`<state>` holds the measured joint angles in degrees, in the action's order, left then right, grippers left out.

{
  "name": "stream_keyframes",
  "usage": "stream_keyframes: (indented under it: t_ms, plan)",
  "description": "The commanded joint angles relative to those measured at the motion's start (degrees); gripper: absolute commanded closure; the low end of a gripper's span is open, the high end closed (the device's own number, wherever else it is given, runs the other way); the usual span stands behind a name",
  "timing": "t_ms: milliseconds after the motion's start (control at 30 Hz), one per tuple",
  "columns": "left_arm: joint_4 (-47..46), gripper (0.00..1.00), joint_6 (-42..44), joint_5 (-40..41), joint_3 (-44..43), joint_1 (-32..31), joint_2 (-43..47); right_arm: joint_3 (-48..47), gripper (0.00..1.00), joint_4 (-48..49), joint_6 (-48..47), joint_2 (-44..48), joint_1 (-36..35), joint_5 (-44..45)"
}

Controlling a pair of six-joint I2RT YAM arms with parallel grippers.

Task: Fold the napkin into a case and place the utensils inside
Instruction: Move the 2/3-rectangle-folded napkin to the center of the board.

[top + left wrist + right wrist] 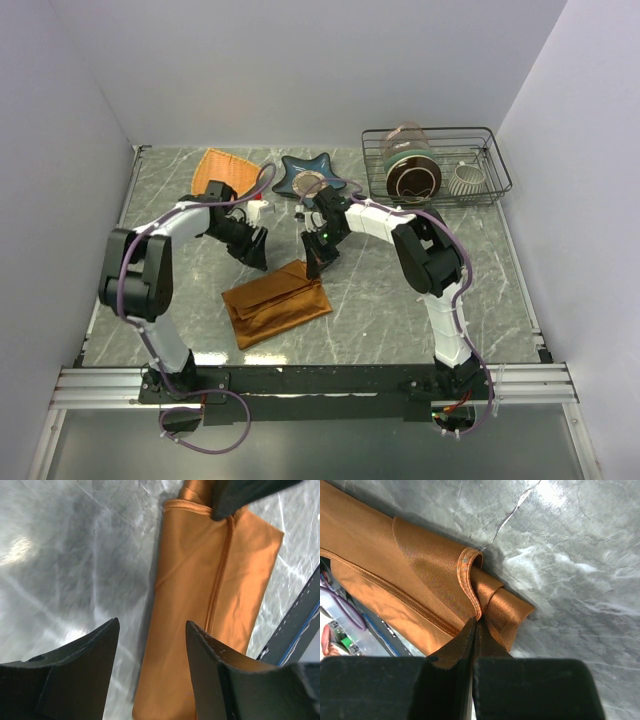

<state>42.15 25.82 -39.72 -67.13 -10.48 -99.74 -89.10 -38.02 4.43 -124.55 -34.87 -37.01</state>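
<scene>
Left hand (152, 625): fingers apart, holding nothing; napkin (210, 595) lies just ahead, below its tips.
Right hand (474, 625): closed, pinching the napkin's hemmed corner at its very tip.

The right gripper (316, 263) is covering the napkin's (275, 305) far corner from above. Through the left wrist camera the napkin is running off the bottom edge, and the table (60, 555) is blurring.
</scene>
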Motion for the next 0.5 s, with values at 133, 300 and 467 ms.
stream_keyframes:
  t_ms: [133, 300, 467]
  plan:
    - [-6.5, 0.41, -5.7, -4.3, -0.8, -2.1, -6.9, 2.4, 1.0, 3.0, 1.6, 2.1, -0.5, 1.7]
    - [-7.0, 0.5, -5.4, -7.3, -0.6, -3.7, -9.4, 2.2, 1.0, 3.0, 1.9, 1.9, -0.3, 2.3]
    - [-7.3, 0.67, -6.5, -9.2, -2.4, -3.9, -12.8, 0.7, 1.0, 2.4, 2.4, 1.2, 1.2, 2.2]
